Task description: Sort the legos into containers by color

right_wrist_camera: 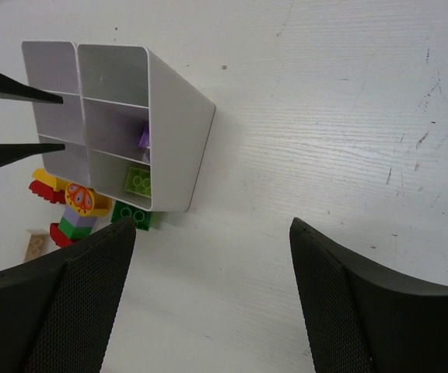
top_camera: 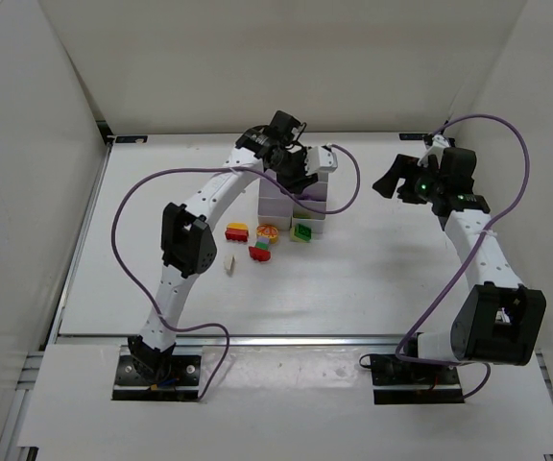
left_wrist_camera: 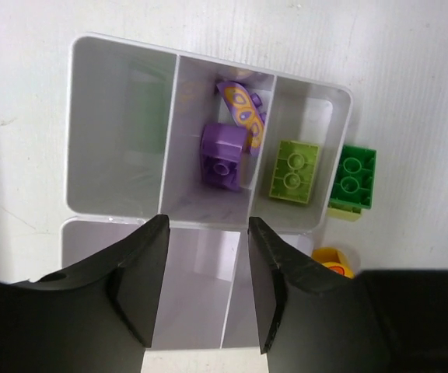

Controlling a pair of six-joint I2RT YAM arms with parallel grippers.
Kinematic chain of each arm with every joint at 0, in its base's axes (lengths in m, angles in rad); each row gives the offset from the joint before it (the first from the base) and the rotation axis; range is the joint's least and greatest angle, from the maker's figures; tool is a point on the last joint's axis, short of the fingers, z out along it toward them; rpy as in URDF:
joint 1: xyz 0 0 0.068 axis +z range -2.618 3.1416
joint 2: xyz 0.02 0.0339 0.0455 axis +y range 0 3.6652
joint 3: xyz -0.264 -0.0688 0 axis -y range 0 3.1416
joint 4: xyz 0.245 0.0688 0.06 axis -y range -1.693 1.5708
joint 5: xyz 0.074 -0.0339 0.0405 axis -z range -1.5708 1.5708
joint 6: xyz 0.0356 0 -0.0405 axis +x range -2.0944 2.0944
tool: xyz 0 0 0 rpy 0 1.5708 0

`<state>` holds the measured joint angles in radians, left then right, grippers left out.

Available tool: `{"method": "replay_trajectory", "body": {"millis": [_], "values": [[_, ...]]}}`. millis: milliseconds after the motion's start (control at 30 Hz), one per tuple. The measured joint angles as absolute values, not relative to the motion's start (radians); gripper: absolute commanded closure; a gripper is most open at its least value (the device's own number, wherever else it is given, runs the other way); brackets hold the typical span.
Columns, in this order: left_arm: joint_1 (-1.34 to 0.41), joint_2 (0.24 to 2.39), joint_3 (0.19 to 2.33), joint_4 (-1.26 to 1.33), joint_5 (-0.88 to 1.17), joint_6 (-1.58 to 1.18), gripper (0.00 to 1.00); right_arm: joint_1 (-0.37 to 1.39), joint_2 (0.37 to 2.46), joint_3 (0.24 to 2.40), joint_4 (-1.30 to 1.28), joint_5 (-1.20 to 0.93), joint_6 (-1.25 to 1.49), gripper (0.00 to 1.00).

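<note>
White tabletop fills most of my overhead view, boxed in by pale panels. My left arm arches out to the far middle of the table. My right arm stands off on the right side, well apart from the bricks.

The containers, a white block of open-top cells, sit at the far middle. The left gripper hovers directly over them. On its wrist feed its black fingers stand partly apart with nothing between them, only the cells below. The right gripper is spread wide and empty, aimed at bare table to the right of the containers.

Three legos lie inside the containers. A purple brick sits in the middle cell of one row. A purple butterfly-print piece lies tilted just beside it in the same cell. A lime brick sits in the end cell next door.

A dark green brick rests outside, against the outer wall by that end cell. On the table on my side of the containers are a red-and-yellow piece, an orange piece and a red-and-green stack. A small cream piece lies closest to me.
</note>
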<state>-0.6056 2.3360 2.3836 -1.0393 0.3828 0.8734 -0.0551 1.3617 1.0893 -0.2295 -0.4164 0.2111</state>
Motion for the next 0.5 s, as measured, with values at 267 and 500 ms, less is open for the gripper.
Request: {"method": "replay_trajectory", "body": {"millis": [267,500], "values": [[-0.554,2.247,2.314,-0.886,0.362,0.540,0.54,-0.059,1.362,1.084,-0.221,-0.456,0.205,0.17],[-0.461,1.702,1.794,-0.792,0.137,0.224,0.22,-0.041,1.389,1.085,-0.214,-0.460,0.188,0.17]]}}
